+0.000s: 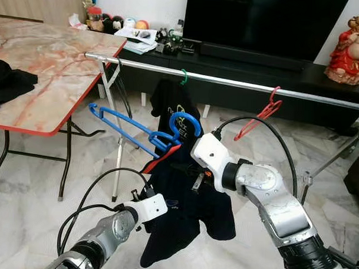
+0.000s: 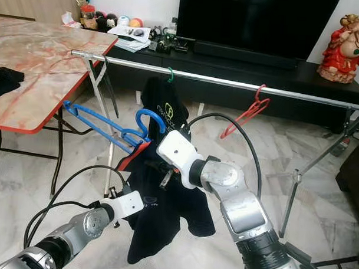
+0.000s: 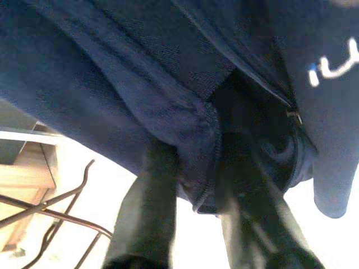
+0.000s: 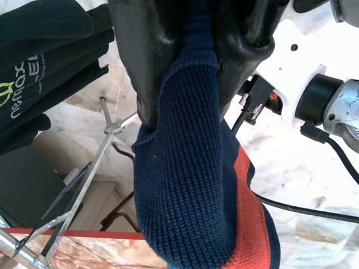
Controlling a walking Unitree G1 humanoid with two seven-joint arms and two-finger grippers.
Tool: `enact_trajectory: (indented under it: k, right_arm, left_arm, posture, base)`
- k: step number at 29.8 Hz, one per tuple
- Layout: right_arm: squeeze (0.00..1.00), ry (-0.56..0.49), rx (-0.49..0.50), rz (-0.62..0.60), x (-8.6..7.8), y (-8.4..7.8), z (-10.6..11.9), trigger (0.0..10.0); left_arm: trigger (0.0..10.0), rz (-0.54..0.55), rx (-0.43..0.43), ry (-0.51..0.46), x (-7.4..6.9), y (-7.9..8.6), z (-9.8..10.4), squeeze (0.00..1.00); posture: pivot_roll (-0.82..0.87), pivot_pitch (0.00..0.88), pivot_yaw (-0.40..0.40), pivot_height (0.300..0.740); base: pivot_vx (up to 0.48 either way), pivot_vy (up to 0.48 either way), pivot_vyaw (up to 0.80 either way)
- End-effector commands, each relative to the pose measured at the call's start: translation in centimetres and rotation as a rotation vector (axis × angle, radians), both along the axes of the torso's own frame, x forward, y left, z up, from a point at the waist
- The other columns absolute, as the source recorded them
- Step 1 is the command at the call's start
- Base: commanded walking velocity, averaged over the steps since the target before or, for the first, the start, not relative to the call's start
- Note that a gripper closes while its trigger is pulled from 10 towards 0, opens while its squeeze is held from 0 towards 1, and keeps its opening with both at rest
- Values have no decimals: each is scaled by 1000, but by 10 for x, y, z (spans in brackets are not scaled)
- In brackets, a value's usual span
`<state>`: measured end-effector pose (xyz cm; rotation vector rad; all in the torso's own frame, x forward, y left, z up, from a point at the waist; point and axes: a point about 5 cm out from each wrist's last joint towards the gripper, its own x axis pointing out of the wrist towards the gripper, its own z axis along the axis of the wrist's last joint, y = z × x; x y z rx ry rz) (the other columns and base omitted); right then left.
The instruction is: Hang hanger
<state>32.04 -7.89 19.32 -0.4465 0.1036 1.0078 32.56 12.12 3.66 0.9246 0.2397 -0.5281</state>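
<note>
We take the marble-patterned table (image 1: 46,65) with its red edge as our landmark. On its near left corner lies a black cloth (image 1: 9,81). Beyond its far corner a low black cabinet (image 1: 241,69) carries small toys and papers (image 1: 138,35) and a large dark television (image 1: 260,22). At the cabinet's end farthest from the table stands a red figurine (image 1: 349,49).

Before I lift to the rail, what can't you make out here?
- Head views: right gripper fingertips buried in the navy garment.
- Whether the blue hanger sits inside the garment: its near end is hidden by cloth.
- Left wrist view: left gripper contact blurred and dark.
- Rail's right end: cut off.
</note>
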Motion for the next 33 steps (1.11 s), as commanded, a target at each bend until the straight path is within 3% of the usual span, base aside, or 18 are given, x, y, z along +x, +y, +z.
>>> enact_trajectory:
  k: [1, 11, 14, 19, 23, 27, 32, 33]
  right_arm:
    - [0, -35, 19, 17, -4, 2, 9, 0]
    - [0, -26, 15, 9, -4, 0, 6, 0]
    - [0, -23, 12, 3, -4, -1, 5, 0]
    - [0, -23, 5, -3, -3, -4, 4, 0]
    - [0, -20, -43, -53, 1, -23, -4, 0]
    - [0, -1, -180, -120, 3, -58, -23, 0]
    - [0, 28, -155, -164, 2, -80, -28, 0]
    - [0, 51, -134, -191, 1, -93, -31, 0]
  left_arm:
    - [0, 23, -20, 16, -3, 0, -4, 0]
    - [0, 53, -62, 7, -2, 1, -3, 0]
    - [0, 97, -145, 22, -2, -1, -2, 0]
    - [0, 116, -163, 21, -1, 0, -1, 0]
    - [0, 179, -205, 29, -1, 7, -2, 0]
    - [0, 214, -208, 34, -1, 14, -4, 0]
    - [0, 226, -208, 45, -4, 19, -7, 0]
    - [0, 234, -214, 54, -6, 21, -9, 0]
  posture:
    - [-8, 66, -114, 740]
    - [-6, 63, -115, 740]
    - [-6, 64, -115, 740]
    - [-4, 65, -116, 740]
    - [-8, 63, -115, 740]
    - [-9, 58, -112, 740]
    - [-12, 60, -107, 740]
    - [-14, 61, -104, 740]
  base:
    - [0, 0, 0]
    - [0, 0, 0]
    - [0, 0, 0]
    - [0, 0, 0]
    - [0, 0, 0]
    - [0, 0, 0]
    - [0, 0, 0]
    - [0, 0, 0]
